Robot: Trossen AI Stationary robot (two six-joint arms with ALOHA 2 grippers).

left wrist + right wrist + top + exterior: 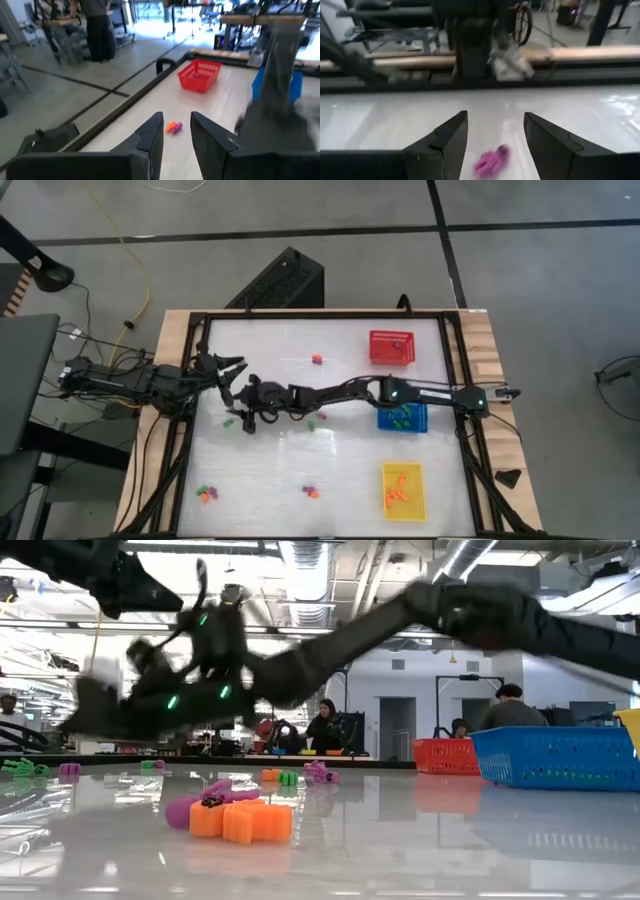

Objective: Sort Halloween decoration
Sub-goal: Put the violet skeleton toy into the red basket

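Note:
The Halloween decoration lies scattered on the white table as tiny orange, green and purple trinkets. My right gripper is open, reaching far toward the table's left side, and hovers over a pink trinket that lies between and just ahead of its fingers. I cannot tell whether they touch it. My left gripper is open near the left edge, raised above the table, pointing toward an orange-and-pink trinket. Other trinkets lie mid-table and near the front edge.
A red basket, a blue basket and a yellow basket stand along the right side, the blue and yellow ones holding trinkets. My right arm spans the table's middle. People sit beyond the far edge.

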